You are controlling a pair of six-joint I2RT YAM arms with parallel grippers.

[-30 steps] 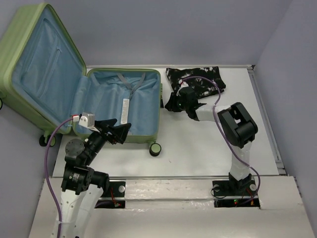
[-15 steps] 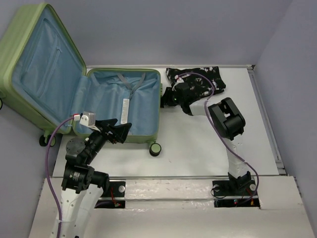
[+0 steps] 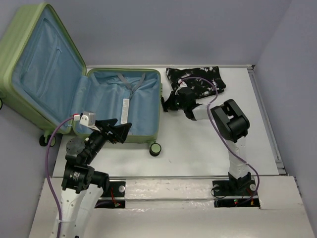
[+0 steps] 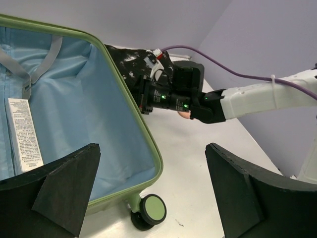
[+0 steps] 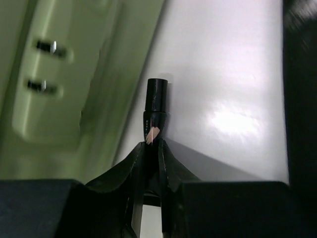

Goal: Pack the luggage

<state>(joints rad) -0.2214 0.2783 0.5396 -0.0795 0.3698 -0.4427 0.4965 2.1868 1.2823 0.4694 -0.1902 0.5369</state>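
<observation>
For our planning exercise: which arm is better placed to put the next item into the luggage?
Right. Its gripper is shut on a black pencil just beside the luggage; the left gripper is open and empty.

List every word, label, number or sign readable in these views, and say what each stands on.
Nothing here can be read as text.
On the white tag lying in the luggage: rows of print, too small to read.
On the black stick held in the right gripper: faint pale marks on its side, too blurred to tell whether they are text.
</observation>
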